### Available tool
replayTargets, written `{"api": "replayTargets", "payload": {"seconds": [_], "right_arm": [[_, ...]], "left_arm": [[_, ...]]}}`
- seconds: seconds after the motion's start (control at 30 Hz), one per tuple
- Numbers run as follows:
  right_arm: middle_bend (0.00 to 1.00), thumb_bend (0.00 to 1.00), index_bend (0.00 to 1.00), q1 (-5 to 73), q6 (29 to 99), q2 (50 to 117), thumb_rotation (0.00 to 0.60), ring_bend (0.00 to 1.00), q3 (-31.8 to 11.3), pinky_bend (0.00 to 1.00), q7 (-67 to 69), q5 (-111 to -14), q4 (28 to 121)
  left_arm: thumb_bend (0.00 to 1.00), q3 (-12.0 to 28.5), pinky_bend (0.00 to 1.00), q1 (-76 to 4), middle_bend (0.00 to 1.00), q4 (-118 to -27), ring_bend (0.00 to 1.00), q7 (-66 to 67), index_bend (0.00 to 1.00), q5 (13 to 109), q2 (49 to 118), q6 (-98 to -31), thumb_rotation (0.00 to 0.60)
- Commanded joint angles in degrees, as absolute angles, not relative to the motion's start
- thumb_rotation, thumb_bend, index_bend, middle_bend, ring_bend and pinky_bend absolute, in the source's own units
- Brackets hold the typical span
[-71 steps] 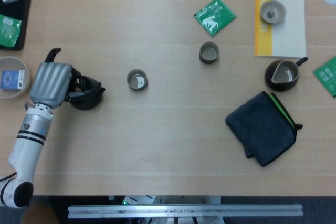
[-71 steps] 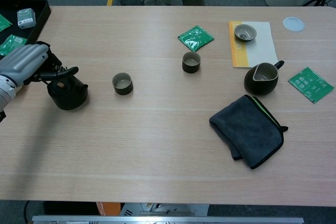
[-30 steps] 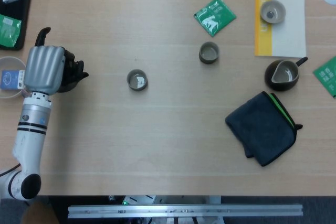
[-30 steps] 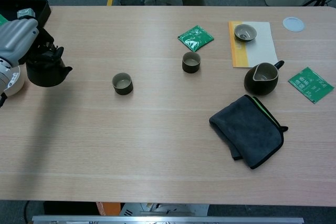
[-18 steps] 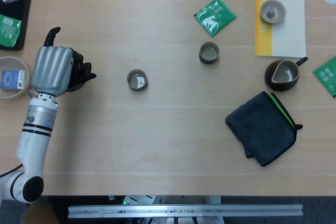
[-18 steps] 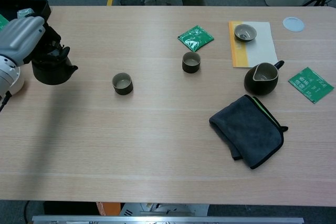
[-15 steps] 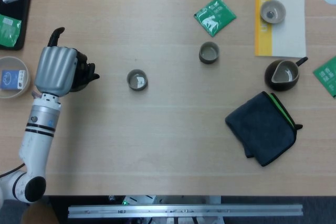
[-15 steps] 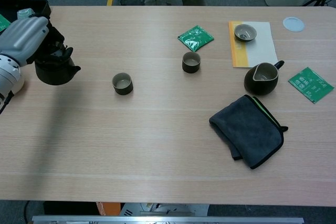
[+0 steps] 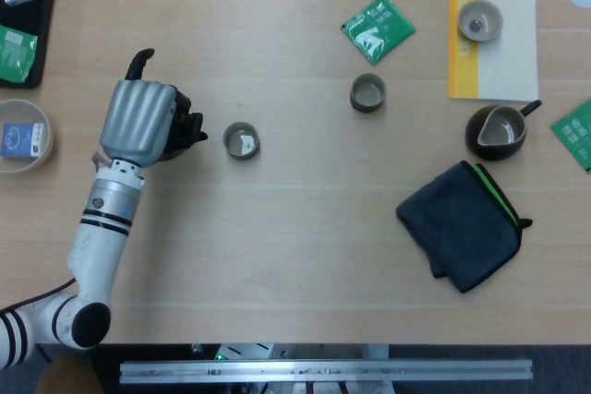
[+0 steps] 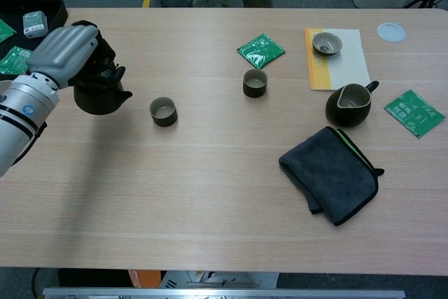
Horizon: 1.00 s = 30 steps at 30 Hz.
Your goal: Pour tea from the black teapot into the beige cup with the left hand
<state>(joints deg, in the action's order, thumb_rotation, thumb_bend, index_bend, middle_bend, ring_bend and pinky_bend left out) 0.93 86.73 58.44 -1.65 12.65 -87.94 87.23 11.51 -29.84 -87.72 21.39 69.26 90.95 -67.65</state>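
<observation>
My left hand (image 9: pixel 138 123) (image 10: pixel 64 56) grips the black teapot (image 9: pixel 187 125) (image 10: pixel 99 96) by its handle. It holds the pot upright and off the table. The spout points right, toward a small dark cup with a beige inside (image 9: pixel 241 141) (image 10: pixel 163 111) that stands a short way to its right. In the head view the hand hides most of the pot. A paler beige cup (image 9: pixel 479 20) (image 10: pixel 327 43) sits on a white and yellow mat (image 9: pixel 510 53) at the far right. My right hand is in neither view.
A second dark cup (image 9: pixel 367 93) stands mid-table beside a green tea packet (image 9: pixel 377 28). A dark pitcher (image 9: pixel 499 130) and a folded dark cloth (image 9: pixel 462 223) lie at the right. A black tray (image 9: pixel 23 53) and a small bowl (image 9: pixel 22 136) sit at the left edge.
My left hand lifted the teapot from the table, drew it back to the left, then carried it right until its spout is close to the small dark cup.
</observation>
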Motion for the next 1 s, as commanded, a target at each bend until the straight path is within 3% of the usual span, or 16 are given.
{"api": "replayTargets", "payload": {"seconds": [0.03,0.37,1.0], "right_arm": [[0.31,0.01,0.24,0.8,86.7,58.5,0.600,0.25,-1.7,0.18,13.0,-87.9,86.9],[0.31,0.01,0.24,0.5,86.9,58.7,0.600,0.25,-1.7,0.18,14.2,-87.7,85.7],[0.31,0.01,0.24,0.1,87.2,59.0,0.600,0.25,-1.8,0.18,14.9,-87.5,84.9]], "left_arm": [[0.42,12.0,0.13,-30.6,1.00,-87.3,0.86,22.4,0.90,68.4,92.1,-67.2,0.582],[0.42,12.8,0.13,-33.1,1.00,-85.6,0.86,26.0,0.90,65.4,95.6,-66.5,0.588],[0.42,10.3,0.13,-34.3,1.00,-78.0,0.86,29.1,0.90,68.9,101.3,-69.3,0.600]]}}
